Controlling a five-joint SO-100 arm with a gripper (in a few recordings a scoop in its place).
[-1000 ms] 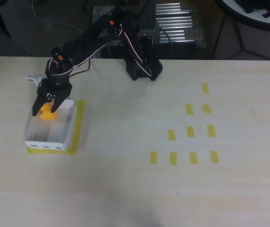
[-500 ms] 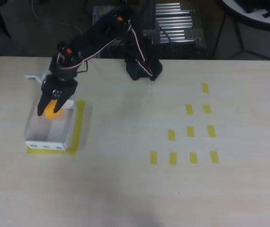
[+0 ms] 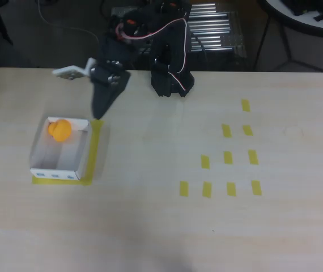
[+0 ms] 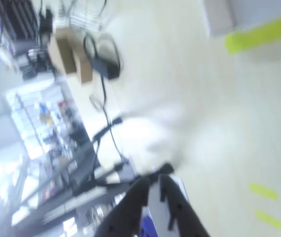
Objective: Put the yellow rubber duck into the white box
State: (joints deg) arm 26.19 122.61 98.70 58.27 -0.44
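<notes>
Wooden table (image 3: 150,226), duck (image 3: 59,129) in box (image 3: 58,169)

Pale wood-grain bench (image 3: 150,226), wide and mostly bare. On it, overhead view: white box (image 3: 81,154) at the left, sitting on a yellow tape outline (image 3: 96,148) that shows along its right and front edges. Black arm base (image 3: 171,84) at the back edge, near the middle. Right half: short yellow tape strips (image 3: 228,157), well apart from the box, set in staggered rows w/ gaps between.
</notes>
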